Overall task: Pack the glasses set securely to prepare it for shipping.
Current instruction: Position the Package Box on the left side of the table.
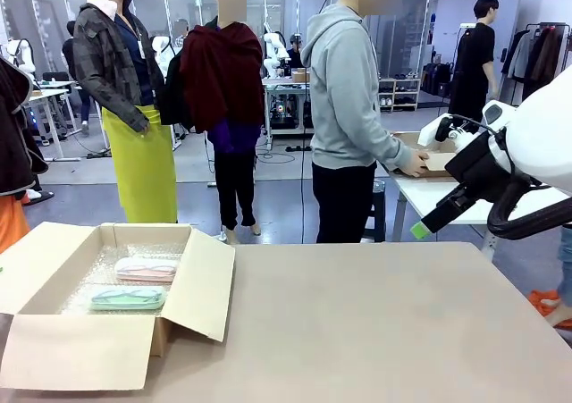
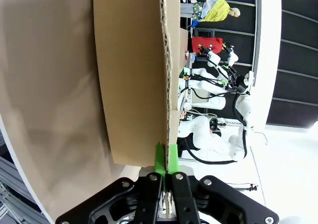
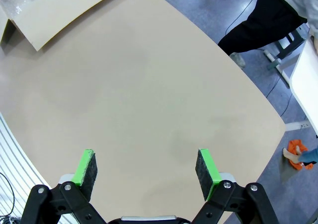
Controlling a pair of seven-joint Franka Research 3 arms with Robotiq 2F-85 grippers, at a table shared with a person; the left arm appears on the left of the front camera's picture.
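Pink case [image 1: 146, 268] and green case [image 1: 127, 298] inside cardboard box [image 1: 54, 349] (on bubble wrap). Left gripper [image 2: 165, 160] pinched closed at box flap edge; right gripper [image 3: 146, 167] spread wide, right of box.

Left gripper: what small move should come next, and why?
Probably open and let go of the flap it pinches. The left gripper is shut on a flap's edge; the pink case and mint case already lie on bubble wrap inside the open cardboard box.

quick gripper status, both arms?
Left gripper: shut, green pads pinching the edge of the brown cardboard box flap.
Right gripper: open, holding nothing, above the beige table.
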